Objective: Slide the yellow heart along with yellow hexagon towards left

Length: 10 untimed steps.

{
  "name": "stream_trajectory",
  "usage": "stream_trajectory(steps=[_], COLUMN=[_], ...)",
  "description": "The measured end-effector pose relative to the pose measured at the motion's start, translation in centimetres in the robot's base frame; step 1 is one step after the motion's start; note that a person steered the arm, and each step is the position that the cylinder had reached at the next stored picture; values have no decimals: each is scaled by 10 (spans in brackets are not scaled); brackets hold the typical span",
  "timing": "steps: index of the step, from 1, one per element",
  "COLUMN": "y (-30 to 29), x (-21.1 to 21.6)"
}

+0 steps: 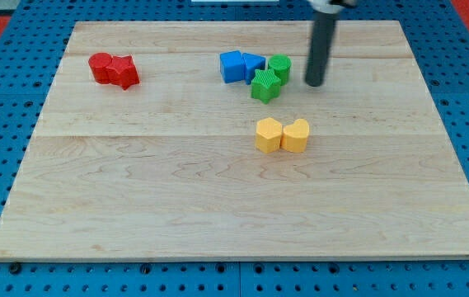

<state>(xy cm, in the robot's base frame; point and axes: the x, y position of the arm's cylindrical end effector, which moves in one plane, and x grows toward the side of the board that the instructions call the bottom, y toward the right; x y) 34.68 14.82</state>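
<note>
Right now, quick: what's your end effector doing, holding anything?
No gripper: my tip is a bare rod, holding nothing.
It touches no block: right of the green blocks, behind the yellow heart and yellow hexagon.

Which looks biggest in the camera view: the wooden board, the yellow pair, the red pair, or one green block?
1. Wooden board, by far.
2. Yellow pair: yellow hexagon with yellow heart; red pair looks about the same, so no ranking.
3. Green block, smallest.
</note>
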Motion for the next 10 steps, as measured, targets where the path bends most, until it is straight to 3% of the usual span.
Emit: stream_trajectory(steps=[1, 2, 7, 10], y=[29, 16, -31, -121], x=[61, 119, 99, 98])
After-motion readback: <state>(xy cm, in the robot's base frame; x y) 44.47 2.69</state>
